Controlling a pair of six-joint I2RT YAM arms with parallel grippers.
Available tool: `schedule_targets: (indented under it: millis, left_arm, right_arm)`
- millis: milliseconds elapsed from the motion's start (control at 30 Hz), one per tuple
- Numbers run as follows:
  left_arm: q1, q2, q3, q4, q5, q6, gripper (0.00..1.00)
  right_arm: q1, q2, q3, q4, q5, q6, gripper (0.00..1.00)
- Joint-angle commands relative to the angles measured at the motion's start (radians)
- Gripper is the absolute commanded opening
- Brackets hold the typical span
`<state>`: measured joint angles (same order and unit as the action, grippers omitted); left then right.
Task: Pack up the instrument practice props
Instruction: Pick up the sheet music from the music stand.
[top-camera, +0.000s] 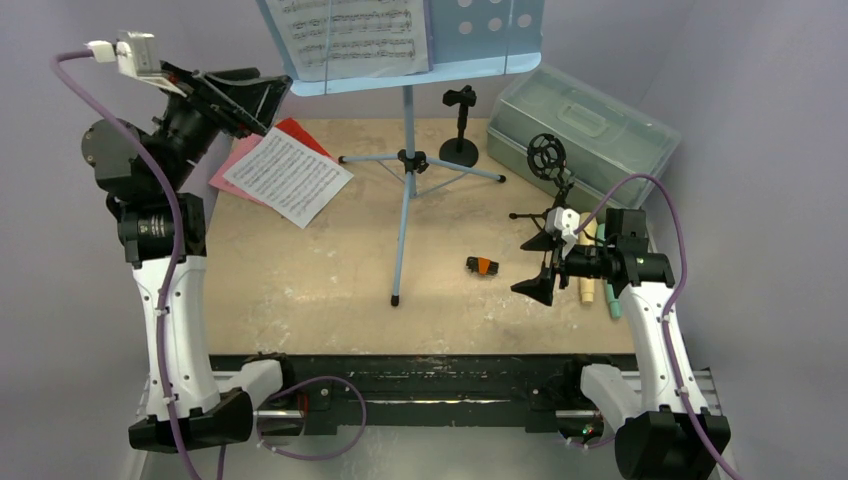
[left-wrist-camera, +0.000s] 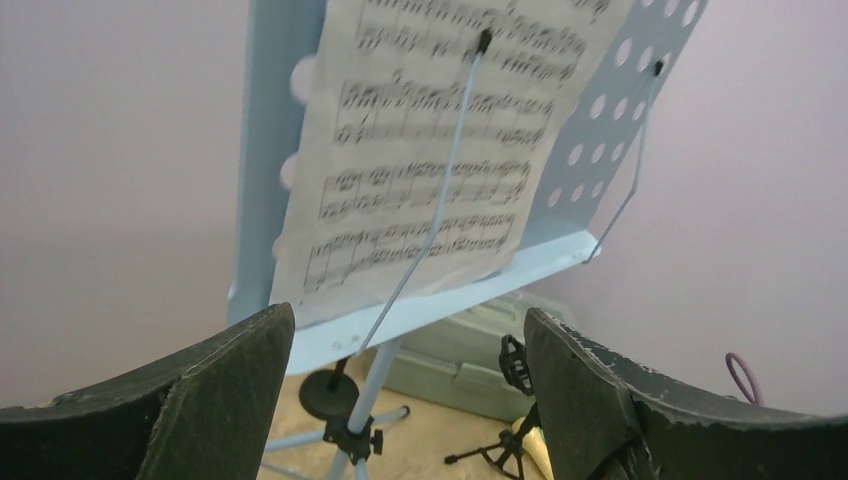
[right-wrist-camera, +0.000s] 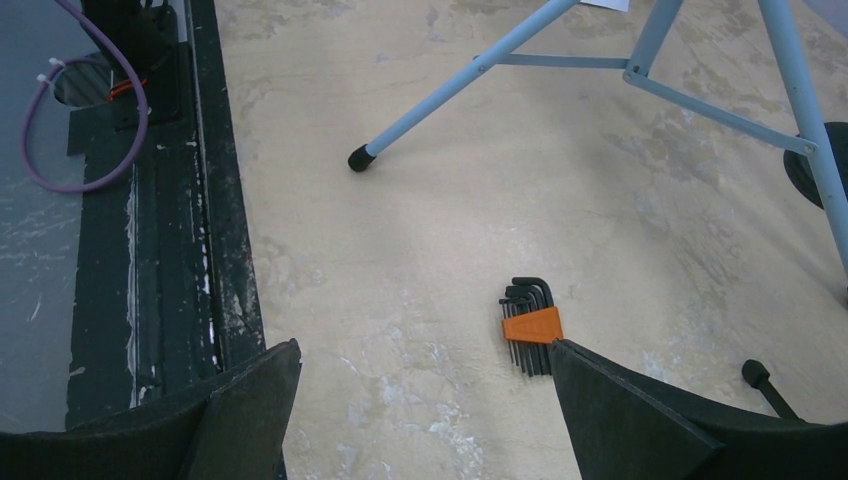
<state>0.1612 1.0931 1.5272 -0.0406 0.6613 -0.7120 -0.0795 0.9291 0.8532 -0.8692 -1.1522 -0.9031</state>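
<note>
**Top external.** Nothing packed yet, going by the layout (whole job left).
- Pale-blue sheet-music rack (top-camera: 480, 40) up on its tripod legs (top-camera: 405, 220), just ahead of the raised left gripper (top-camera: 262, 105).
- Jaws of that gripper spread, nothing between them.
- Clipped page (top-camera: 350, 35) on the rack.
- Loose white page (top-camera: 288, 175) and red page (top-camera: 300, 133) flat on the table (top-camera: 300, 290), below that gripper.
- Right gripper (top-camera: 540, 265) low over the table, spread wide, empty.
- Cream recorder (top-camera: 590, 270) and teal recorder (top-camera: 612, 300) lying just behind its fingers.
- Shock-mount mic holder (top-camera: 547, 155) just beyond it, small black mic holder (top-camera: 460, 125) farther ahead.
- Plastic case (top-camera: 585, 125) past the holders, lid apparently shut.

**Left wrist.**
- Both fingers (left-wrist-camera: 200, 400) well apart, nothing pinched.
- Dead ahead and above: the clipped page pinned by thin wire retainers (left-wrist-camera: 440, 200), not readable from the top view.
- Perforations and the ledge also clear here.
- Loose pages and teal recorder out of this view.

**Right wrist.**
- Fingers (right-wrist-camera: 620, 410) wide apart over bare table.
- Hex key set (right-wrist-camera: 528, 325) in an orange clip just inside the right finger (only a small blob from above).
- One tripod foot (right-wrist-camera: 360, 157) ahead.
- Rack top and case not visible here; a corner of a loose page shows at the top edge.
</note>
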Motion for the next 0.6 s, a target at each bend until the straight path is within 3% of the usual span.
schedule_targets:
  millis: [0, 233, 567]
  left_arm:
    - [-0.004, 0.045, 0.116, 0.074, -0.035, -0.036, 0.83]
    - [-0.004, 0.143, 0.170, 0.249, -0.023, -0.185, 0.79]
    - [-0.003, 0.251, 0.223, 0.374, -0.026, -0.336, 0.74]
  right_arm:
    - [-0.003, -0.003, 0.007, -0.011, -0.036, -0.020, 0.99]
    - [-0.003, -0.001, 0.007, -0.010, -0.033, -0.022, 0.99]
    - [-0.003, 0.004, 0.008, -0.011, -0.036, -0.023, 0.99]
